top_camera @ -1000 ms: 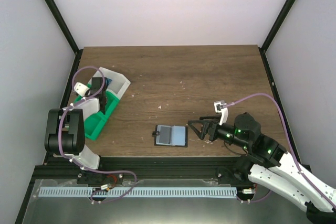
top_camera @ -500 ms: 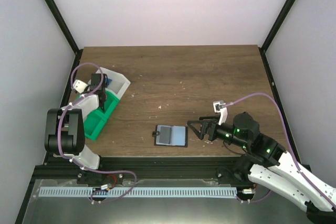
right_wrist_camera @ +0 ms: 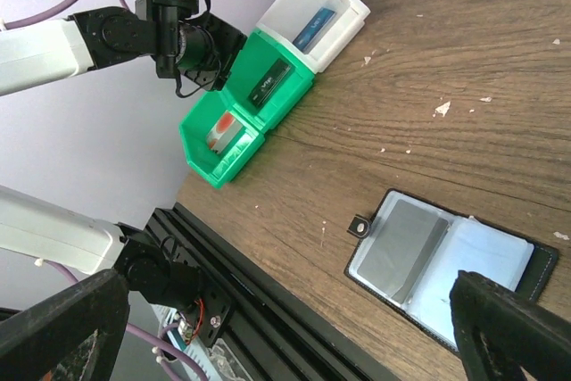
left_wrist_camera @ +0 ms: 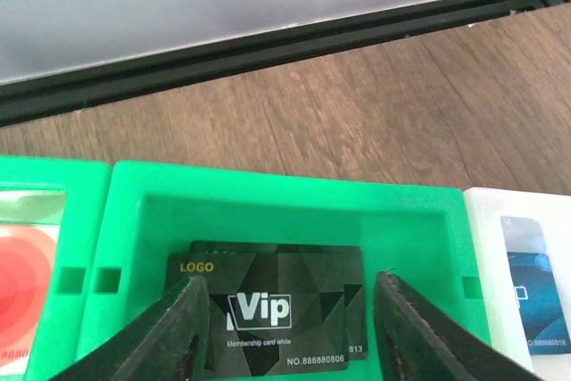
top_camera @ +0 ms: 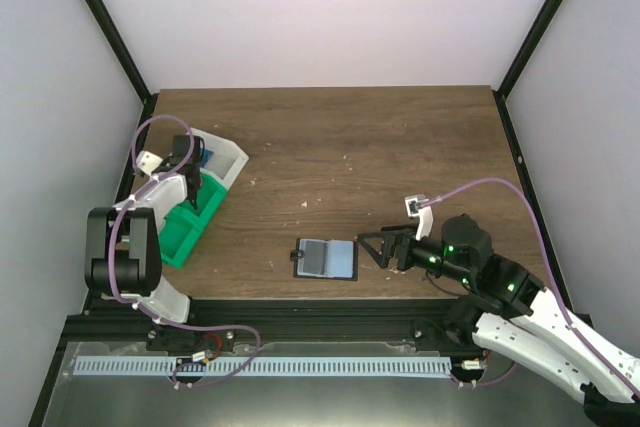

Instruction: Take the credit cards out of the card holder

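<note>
The card holder (top_camera: pixel 326 259) lies open on the table near the front edge, also in the right wrist view (right_wrist_camera: pixel 500 260). A grey card (right_wrist_camera: pixel 401 247) sits in its left pocket. My right gripper (top_camera: pixel 375 247) is open and empty just right of the holder, its fingers (right_wrist_camera: pixel 62 327) spread wide. My left gripper (top_camera: pixel 188 169) is open over the green bin (top_camera: pixel 180 232), its fingers (left_wrist_camera: pixel 183 327) either side of two black VIP cards (left_wrist_camera: pixel 277 305) that lie in the middle compartment.
A red card (left_wrist_camera: pixel 22 287) lies in the green bin's end compartment. A blue card (left_wrist_camera: pixel 533 287) lies in the white bin (top_camera: pixel 225 159) beside it. A black frame rail (right_wrist_camera: pixel 268 310) runs along the table's front edge.
My left gripper has risen a little over the bins. My right gripper has stayed where it was. The holder has not moved.
</note>
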`<state>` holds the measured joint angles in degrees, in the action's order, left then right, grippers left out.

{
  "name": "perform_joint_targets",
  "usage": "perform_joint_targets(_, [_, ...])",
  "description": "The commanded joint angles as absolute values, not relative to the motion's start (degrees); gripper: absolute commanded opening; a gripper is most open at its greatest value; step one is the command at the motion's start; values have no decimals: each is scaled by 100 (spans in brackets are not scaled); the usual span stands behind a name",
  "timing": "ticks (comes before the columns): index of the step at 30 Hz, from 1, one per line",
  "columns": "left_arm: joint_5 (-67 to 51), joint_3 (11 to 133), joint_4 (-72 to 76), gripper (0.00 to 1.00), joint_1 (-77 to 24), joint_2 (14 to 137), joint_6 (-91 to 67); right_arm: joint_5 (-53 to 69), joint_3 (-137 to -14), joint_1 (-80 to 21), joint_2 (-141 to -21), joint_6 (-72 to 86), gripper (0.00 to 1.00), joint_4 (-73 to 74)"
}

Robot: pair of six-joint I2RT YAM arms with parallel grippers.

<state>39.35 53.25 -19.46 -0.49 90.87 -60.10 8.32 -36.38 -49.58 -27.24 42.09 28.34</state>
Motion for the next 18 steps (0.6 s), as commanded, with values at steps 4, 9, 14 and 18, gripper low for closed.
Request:
perform_joint_targets(4, [3555, 5599, -2521, 66, -21, 8499, -5714, 942, -3653, -4957, -2691, 4528, 100, 2826])
perform_joint_targets(9, [2683, 5487, -2410, 95, -25, 7738, -5018, 955, -3484, -4957, -2936, 4721, 100, 2778])
perform_joint_targets(14, [598, 5234, -2035, 92, -31, 6997, -3529, 938, -3397, -4961, -3402, 4860, 100, 2799])
perform_joint_targets(18, [-730, 4943, -2015, 85, -204, 6484, -3025, 674, -3444, -4957, -3774, 5012, 100, 2980])
